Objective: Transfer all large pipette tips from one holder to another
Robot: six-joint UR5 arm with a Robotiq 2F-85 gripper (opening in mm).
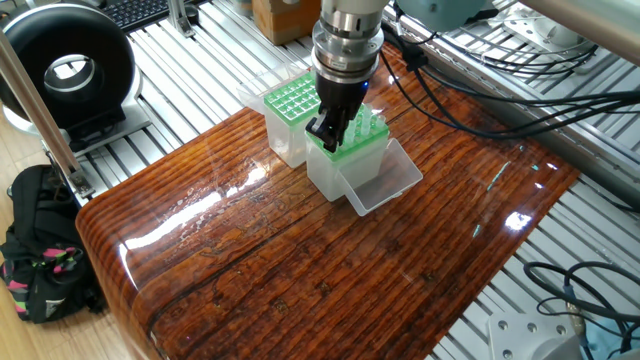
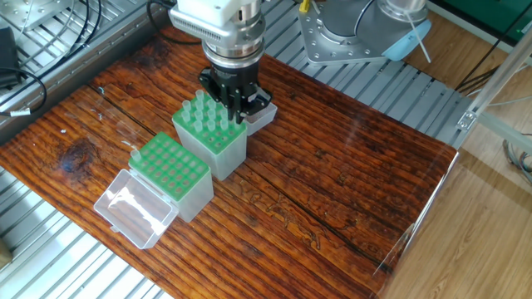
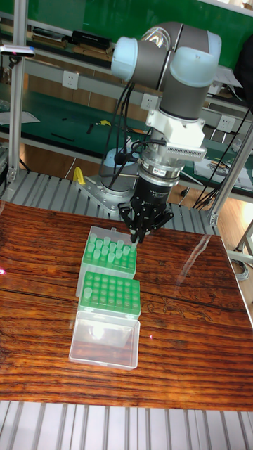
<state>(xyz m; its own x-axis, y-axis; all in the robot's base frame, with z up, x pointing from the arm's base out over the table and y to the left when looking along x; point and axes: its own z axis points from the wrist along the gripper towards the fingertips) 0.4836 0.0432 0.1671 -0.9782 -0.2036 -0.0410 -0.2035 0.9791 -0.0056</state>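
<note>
Though fingertips blur, nearest: nearly empty green-topped holder with open lid. Beyond, touching it, second holder, large pipette tips upright. Directly above its far corner, gripper pointing down, possibly clenched on one tip; cannot tell.

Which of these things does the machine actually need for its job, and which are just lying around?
In use:
- large pipette tips
- holder with tips
- second holder, all but one hole unfilled
- end effector, over the tips

Lying about:
- black round device
- black backpack
- cables
</note>
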